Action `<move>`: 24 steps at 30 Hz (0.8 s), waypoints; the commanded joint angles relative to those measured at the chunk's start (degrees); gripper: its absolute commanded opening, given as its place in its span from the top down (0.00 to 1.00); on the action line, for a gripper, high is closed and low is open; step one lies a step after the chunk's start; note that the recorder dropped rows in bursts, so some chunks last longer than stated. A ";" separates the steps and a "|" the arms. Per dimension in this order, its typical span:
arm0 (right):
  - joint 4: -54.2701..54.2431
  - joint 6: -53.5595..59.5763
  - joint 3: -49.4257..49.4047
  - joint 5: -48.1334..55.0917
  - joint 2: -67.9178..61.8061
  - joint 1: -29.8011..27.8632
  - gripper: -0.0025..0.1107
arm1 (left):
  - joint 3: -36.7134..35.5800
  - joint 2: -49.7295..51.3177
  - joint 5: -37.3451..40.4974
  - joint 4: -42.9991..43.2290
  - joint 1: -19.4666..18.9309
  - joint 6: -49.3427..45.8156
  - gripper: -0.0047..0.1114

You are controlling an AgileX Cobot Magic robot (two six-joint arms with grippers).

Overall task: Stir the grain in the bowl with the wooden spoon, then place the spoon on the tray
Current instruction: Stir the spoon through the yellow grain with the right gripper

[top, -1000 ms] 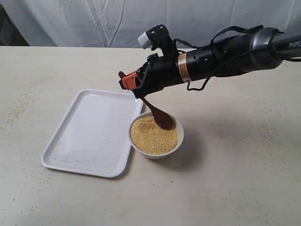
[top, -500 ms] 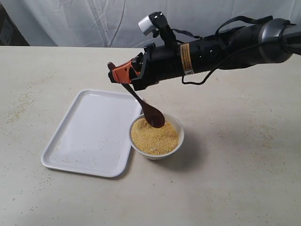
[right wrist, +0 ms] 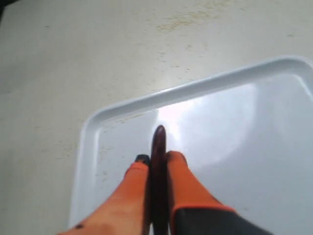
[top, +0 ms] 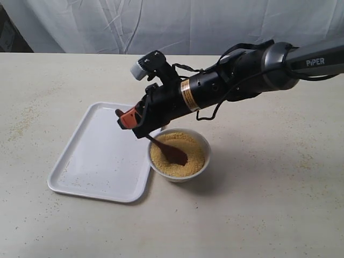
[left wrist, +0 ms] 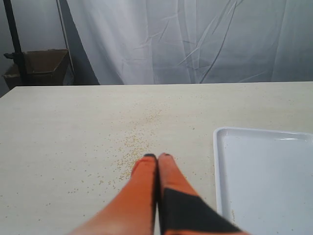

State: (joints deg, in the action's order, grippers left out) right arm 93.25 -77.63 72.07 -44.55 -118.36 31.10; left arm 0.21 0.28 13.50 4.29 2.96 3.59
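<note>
We see a small white bowl (top: 179, 176) full of yellow grain (top: 194, 155), just beside the tray's right edge. Dark glossy wooden spoon (top: 171, 153) is tilted, head dug into the grain, handle rising over the flat white tray (top: 99, 158), which has stray granules on it.

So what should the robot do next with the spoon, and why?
Probably sweep the wooden spoon in a small circle through the grain. The right gripper is shut on the handle, and the spoon's head is dipped into the grain inside the bowl, so it looks ready to stir. The tray beside the bowl can wait until the stirring is done.
</note>
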 commanded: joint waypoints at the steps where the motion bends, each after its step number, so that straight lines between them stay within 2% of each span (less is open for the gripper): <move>1: -1.85 -0.36 0.22 5.28 1.88 -0.78 0.98 | -0.21 -0.28 -0.27 -0.16 -0.04 0.19 0.96; 6: -1.85 -0.01 0.22 5.90 6.19 -0.86 0.98 | -0.21 -0.28 -0.27 -0.16 -0.04 0.19 0.96; 14: -1.85 2.93 0.22 18.01 4.41 -0.86 0.98 | -0.21 -0.28 -0.27 -0.16 -0.04 0.19 0.96; 16: -1.85 1.86 0.22 16.88 2.61 -0.86 0.98 | -0.21 -0.28 -0.27 -0.16 -0.04 0.19 0.96; 21: -1.75 -2.09 0.22 5.00 0.17 -0.75 0.98 | -0.21 -0.28 -0.27 -0.16 -0.04 0.19 0.96; 24: -1.75 -2.09 0.22 6.12 2.13 -0.66 0.98 | -0.21 -0.28 -0.27 -0.16 -0.04 0.19 0.96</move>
State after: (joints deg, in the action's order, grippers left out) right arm 91.72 -78.92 72.07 -37.05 -118.24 30.37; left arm 0.21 0.28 13.50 4.29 2.96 3.59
